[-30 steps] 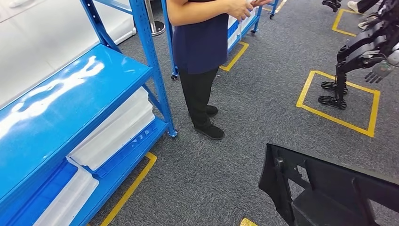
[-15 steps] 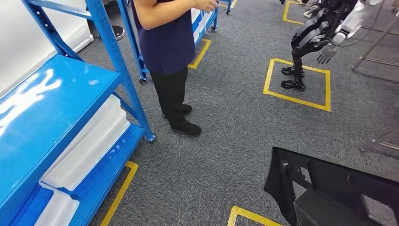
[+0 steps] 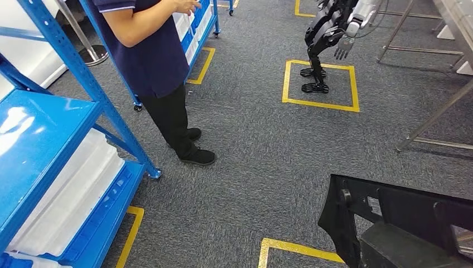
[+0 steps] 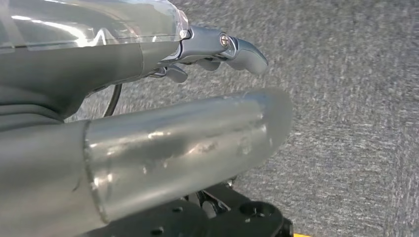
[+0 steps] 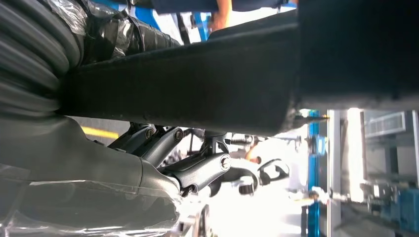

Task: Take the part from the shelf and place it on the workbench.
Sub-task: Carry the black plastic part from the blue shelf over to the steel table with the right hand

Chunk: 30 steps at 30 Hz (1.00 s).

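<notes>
A large black plastic part (image 3: 401, 223) fills the lower right of the head view, tilted, with cut-outs and a ribbed edge, raised above the grey carpet (image 3: 262, 162). In the right wrist view the same part (image 5: 197, 84) runs as a dark bar across the frame, with the right hand (image 5: 197, 168) directly against it: the thumb and ribbed cover lie on one side and the dark fingers (image 5: 232, 173) curl under the other, so the hand grips the part.

In the left wrist view the left hand (image 4: 148, 113) comes in from the left edge, its thick grey thumb extended over the carpet and its darker fingers (image 4: 222, 47) stretched out above it. A black perforated piece shows at the bottom edge of that frame; whether this hand holds anything cannot be told.

At the left of the head view stands a blue metal shelf (image 3: 39, 139), with white trays (image 3: 67, 201) lying on its lower level. A person (image 3: 156, 67) in a dark blue shirt, black trousers and black shoes stands just beside the shelf's upright, arms bent in front. Yellow tape squares mark the carpet; in one of them, at the upper centre right, stands another humanoid robot (image 3: 329, 39). Metal table legs (image 3: 435, 117) slant across the right edge of the frame.
</notes>
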### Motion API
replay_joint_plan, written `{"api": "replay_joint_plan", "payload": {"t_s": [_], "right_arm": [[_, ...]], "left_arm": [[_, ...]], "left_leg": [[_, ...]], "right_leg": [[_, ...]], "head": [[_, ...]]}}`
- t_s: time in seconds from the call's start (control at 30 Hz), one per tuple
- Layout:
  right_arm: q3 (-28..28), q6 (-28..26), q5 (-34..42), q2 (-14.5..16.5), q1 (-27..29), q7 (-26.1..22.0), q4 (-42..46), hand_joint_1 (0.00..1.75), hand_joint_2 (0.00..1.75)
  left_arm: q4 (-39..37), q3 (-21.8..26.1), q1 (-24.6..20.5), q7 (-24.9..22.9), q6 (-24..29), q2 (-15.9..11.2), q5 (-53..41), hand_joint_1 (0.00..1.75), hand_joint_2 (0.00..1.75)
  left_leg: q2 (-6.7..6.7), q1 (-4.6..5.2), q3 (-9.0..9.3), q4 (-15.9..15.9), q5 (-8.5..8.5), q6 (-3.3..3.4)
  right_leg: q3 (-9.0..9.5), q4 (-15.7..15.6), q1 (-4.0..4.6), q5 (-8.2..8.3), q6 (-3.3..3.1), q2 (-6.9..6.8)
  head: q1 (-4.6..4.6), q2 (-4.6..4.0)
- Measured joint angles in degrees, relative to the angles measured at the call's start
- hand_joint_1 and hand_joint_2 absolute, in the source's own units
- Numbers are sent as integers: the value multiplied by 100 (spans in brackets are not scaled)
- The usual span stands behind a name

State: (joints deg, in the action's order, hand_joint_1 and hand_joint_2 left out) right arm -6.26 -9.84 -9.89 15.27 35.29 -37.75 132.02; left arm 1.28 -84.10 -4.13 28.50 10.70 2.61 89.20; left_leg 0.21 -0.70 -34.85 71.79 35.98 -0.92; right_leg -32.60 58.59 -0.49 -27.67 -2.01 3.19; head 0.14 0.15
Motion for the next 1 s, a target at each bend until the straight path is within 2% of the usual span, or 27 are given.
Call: {"api": "replay_joint_plan", "payload": {"t_s": [0.03, 0.1, 0.13, 0.17, 0.23, 0.27, 0.3, 0.37, 0.4, 0.43, 0.47, 0.5, 0.53, 0.57, 0.63, 0.67, 0.73, 0.77, 0.83, 0.87, 0.9, 0.93, 0.97, 1.0], "right_arm": [[12, 11, 9, 9, 0, 0, 0, 175, 175], [32, 26, 21, 26, -4, -3, 0, 175, 175], [38, 37, 23, 33, -5, -6, 0, 175, 175], [42, 46, 25, 39, -4, -10, 0, 175, 175], [53, 69, 25, 49, 3, -15, 0, 175, 175], [62, 84, 25, 54, 6, -16, 0, 175, 175], [72, 104, 25, 60, 2, -15, -1, 175, 175], [89, 144, 23, 67, -9, -15, -8, 175, 175], [96, 156, 21, 69, -14, -15, -15, 175, 175], [103, 162, 20, 71, -14, -15, -23, 175, 175], [109, 164, 19, 72, -13, -14, -31, 175, 175], [114, 163, 19, 73, -12, -14, -36, 175, 175], [117, 163, 19, 73, -12, -13, -40, 175, 175], [119, 163, 19, 74, -14, -13, -41, 175, 175], [120, 164, 17, 78, -17, -13, -42, 175, 175], [121, 164, 17, 81, -18, -13, -42, 175, 175], [123, 167, 12, 89, -14, -11, -42, 175, 175], [125, 169, 1, 91, -13, -7, -42, 175, 175], [127, 174, -50, 96, -26, 17, -43, 175, 175], [128, 171, -86, 99, -33, 35, -45, 175, 175], [128, 158, -127, 102, -41, 55, -51, 175, 175], [127, 141, -166, 104, -43, 72, -59, 175, 175], [127, 110, -204, 104, -43, 86, -68, 175, 175], [125, 73, -241, 104, -43, 99, -76, 175, 175]], "left_arm": [[0, -1, -2, -3, 7, -4, 0, 0, 0], [0, -2, 1, -10, 20, -19, 1, 0, 0], [0, -3, 0, -15, 23, -26, 2, 0, 0], [-1, -4, -2, -20, 25, -30, 4, 0, 0], [0, -5, -14, -22, 23, -27, 6, 0, 0], [1, -5, -19, -21, 20, -26, 7, 0, 0], [1, -5, -22, -19, 18, -26, 7, 0, 0], [1, -5, -8, -19, 17, -28, 8, 0, 0], [1, -5, 4, -19, 18, -30, 8, 0, 0], [1, -5, 12, -20, 19, -31, 9, 0, 0], [1, -5, 12, -20, 18, -32, 9, 0, 0], [1, -5, 6, -20, 17, -31, 9, 0, 0], [1, -5, -2, -20, 17, -30, 9, 0, 0], [1, -6, -8, -20, 16, -28, 9, 0, 0], [1, -7, -15, -20, 16, -25, 9, 0, 0], [1, -7, -20, -20, 16, -25, 9, 0, 0], [1, -7, -37, -19, 16, -25, 9, 0, 0], [1, -7, -48, -15, 16, -26, 9, 0, 0], [1, -5, -54, 1, 16, -27, 9, 0, 0], [1, -4, -48, 7, 13, -27, 9, 0, 0], [2, -3, -37, 5, 9, -27, 9, 0, 0], [2, -2, -25, -10, 5, -27, 9, 0, 0], [3, 0, -18, -35, 2, -27, 9, 0, 0], [3, 3, -14, -72, 2, -28, 8, 0, 0]], "left_leg": [[-63, -3, 151, -365, -239, 15], [-373, -16, 452, -1119, -570, 53], [-500, -17, 528, -1331, -628, 68], [-564, -12, 551, -1409, -622, 87], [-439, -9, 564, -1450, -655, 145], [-359, -16, 573, -1478, -681, 189], [-269, -24, 580, -1510, -707, 234], [-82, -13, 577, -1541, -726, 291], [17, -1, 569, -1539, -725, 302], [113, 9, 560, -1535, -721, 303], [204, 15, 554, -1532, -715, 299], [286, 16, 553, -1527, -707, 291], [358, 16, 560, -1522, -694, 279], [421, 18, 578, -1516, -679, 261], [524, 37, 604, -1499, -642, 206], [569, 45, 622, -1495, -630, 175], [651, 46, 654, -1499, -614, 114], [604, 35, 659, -1468, -577, 81], [327, 9, 510, -1116, -330, 27], [159, -2, 350, -766, -135, 10], [66, -3, 155, -356, 57, 0], [32, -4, -16, -7, 179, -6], [21, -3, -112, 173, 188, -7], [11, -3, -105, 123, 72, -1]], "right_leg": [[4, 13, -1, -2, 5, 82], [-14, 47, 2, -2, 39, 234], [-41, 59, -1, 8, 71, 300], [-72, 63, -9, 25, 111, 368], [-125, 60, -30, 61, 192, 468], [-159, 105, -25, 33, 216, 388], [-232, 242, -14, -61, 233, 235], [-521, 840, -5, -412, 255, -137], [-702, 1220, -16, -590, 273, -225], [-831, 1506, -29, -686, 290, -263], [-868, 1615, -39, -682, 303, -284], [-785, 1495, -45, -576, 309, -310], [-584, 1162, -45, -404, 306, -368], [-339, 735, -37, -257, 291, -483], [7, 127, 2, -97, 241, -652], [54, 27, 26, -96, 213, -674], [42, 13, 43, -77, 155, -559], [42, -10, 33, -58, 119, -505], [49, -58, -1, -15, 43, -398], [42, -64, -4, -5, 21, -345], [33, -62, 0, 0, 7, -281], [27, -57, 7, 2, 3, -210], [25, -48, 13, 3, 0, -134], [26, -35, 17, 2, 2, -52]], "head": [[0, 0], [1, 0], [1, 0], [1, 0], [1, 0], [2, 0], [5, 0], [9, 0], [10, 0], [10, 0], [10, 0], [10, 0], [10, 0], [10, 0], [10, 0], [10, 0], [10, 0], [10, 0], [8, 0], [8, 0], [7, 0], [7, 0], [7, 0], [7, 0]]}}
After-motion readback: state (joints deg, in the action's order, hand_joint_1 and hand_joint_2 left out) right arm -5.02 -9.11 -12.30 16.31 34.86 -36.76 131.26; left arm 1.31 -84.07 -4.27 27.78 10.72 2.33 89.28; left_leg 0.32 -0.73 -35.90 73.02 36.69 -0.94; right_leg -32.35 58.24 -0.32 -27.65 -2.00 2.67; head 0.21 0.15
